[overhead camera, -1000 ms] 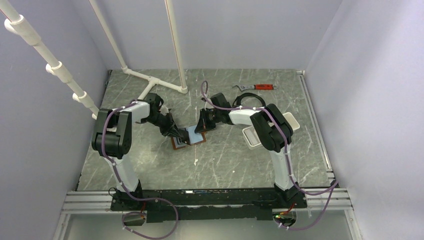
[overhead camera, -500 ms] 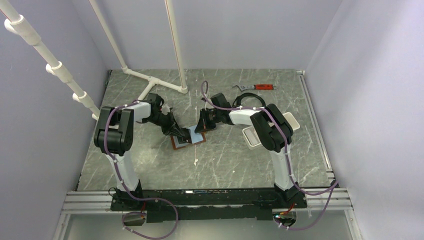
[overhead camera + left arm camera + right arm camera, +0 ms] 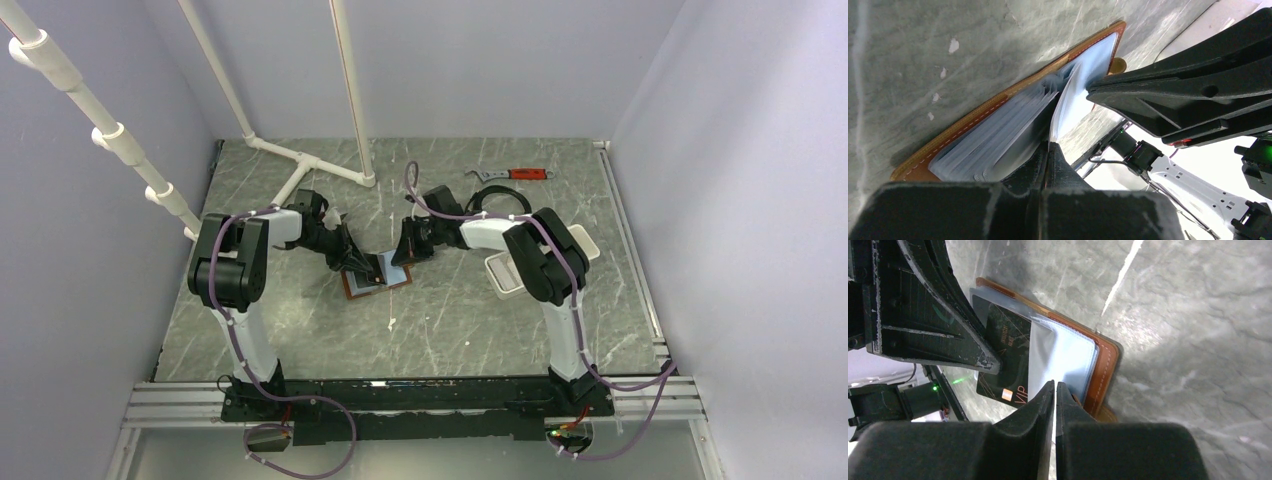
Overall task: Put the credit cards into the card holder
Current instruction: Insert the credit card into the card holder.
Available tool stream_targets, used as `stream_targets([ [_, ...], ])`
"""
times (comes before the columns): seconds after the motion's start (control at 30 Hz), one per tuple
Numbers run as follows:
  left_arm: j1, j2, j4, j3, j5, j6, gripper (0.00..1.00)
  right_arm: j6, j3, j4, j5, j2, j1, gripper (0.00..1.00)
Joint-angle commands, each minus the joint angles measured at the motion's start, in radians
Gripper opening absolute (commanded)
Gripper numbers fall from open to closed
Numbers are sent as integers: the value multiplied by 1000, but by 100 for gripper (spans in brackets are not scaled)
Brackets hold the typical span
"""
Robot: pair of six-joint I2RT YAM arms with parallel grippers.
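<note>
Holder (image 3: 360,292) lies open on the table (image 3: 450,330), left of centre, brown cover down, and both arms are right on it. Left gripper (image 3: 1048,146) is pinched tight on a clear leaf (image 3: 1070,100), standing it up off the stack. Right gripper (image 3: 1054,387) faces it from the other side, fingers all but together at the edge of the pale sleeves (image 3: 1063,355) (whether it truly grips one, I cannot tell). One dark card (image 3: 1000,357), "VIP" near its corner, sits in the holder, the left finger's tip over it. White tray (image 3: 497,277) sits well apart, beneath the right arm.
</note>
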Motion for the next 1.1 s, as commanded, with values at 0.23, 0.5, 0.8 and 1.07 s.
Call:
stream_targets([
  [0.23,-1,-10,84,-43,-84,1,0,-49,-65,-70,66,-64,-34,21],
  [0.5,-1,-31,175,-86,-55,-26,0,-27,-85,-29,43,-41,-30,17],
  [0.8,-18,-72,300,-146,-74,-73,0,6,-96,28,5,-15,-29,4],
  [1.07,-59,-64,366,-162,-100,-113,0,24,-117,55,-10,-17,-26,3],
])
